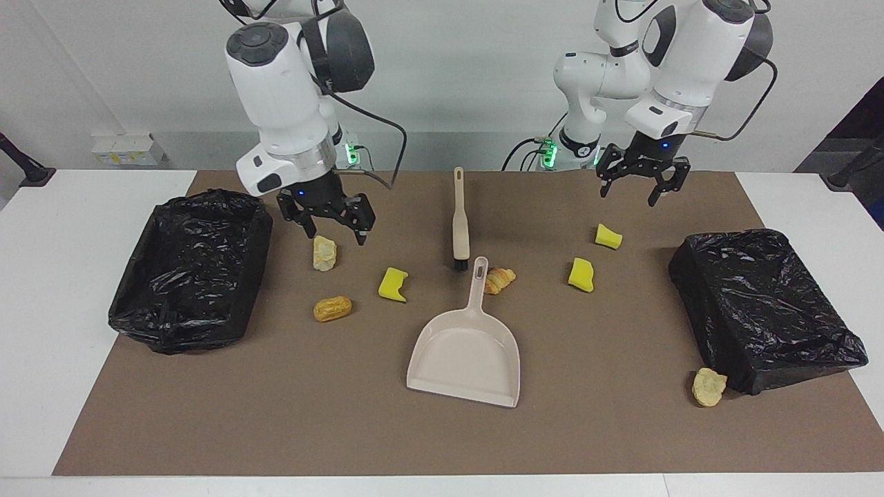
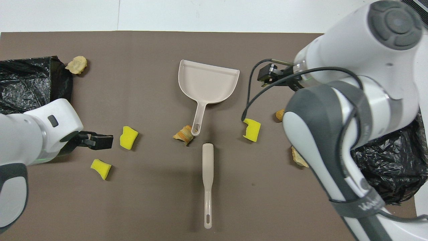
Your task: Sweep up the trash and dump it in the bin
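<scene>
Seven trash pieces [image 1: 393, 284] lie scattered on the brown mat [image 1: 276, 414] (no legible writing); right gripper [image 1: 333, 222] and left gripper [image 1: 643, 183] hover above, jaws wide, empty.

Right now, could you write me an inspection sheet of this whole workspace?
Surface: brown mat on white table.
Job's things: seven trash pieces scattered; dustpan and brush lie untouched mid-mat; black-lined bins at both ends.
Clutter: nothing seen.
Grippers: right gripper open, above bare mat beside the dustpan; left gripper open, above a yellow sponge.
Cables: black cables loop along both arms.
Surroundings: plain white wall.
</scene>
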Motion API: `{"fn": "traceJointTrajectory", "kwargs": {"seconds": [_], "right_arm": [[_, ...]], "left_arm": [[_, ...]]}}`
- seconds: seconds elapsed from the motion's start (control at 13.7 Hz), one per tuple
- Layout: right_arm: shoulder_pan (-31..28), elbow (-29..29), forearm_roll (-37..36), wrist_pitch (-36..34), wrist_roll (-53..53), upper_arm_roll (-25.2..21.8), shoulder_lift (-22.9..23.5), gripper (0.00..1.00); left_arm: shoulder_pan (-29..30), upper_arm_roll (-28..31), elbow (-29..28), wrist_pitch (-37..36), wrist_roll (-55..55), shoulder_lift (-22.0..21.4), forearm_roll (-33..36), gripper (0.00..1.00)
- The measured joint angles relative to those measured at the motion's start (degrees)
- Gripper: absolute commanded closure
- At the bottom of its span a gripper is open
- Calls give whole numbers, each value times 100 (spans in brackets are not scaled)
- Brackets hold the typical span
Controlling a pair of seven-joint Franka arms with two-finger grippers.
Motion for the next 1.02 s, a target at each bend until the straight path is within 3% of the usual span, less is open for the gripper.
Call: {"fn": "traceJointTrajectory", "kwargs": {"seconds": [0.66, 1.02], "right_arm": [[1195, 117, 476, 1386, 1645, 146, 1294, 0], [1558, 126, 479, 1875, 1759, 163, 1916, 0]], "left_arm": [[-709, -34, -955, 651, -316, -110, -119, 0], [-715, -611, -1549, 1154, -833, -323, -122, 0]]}}
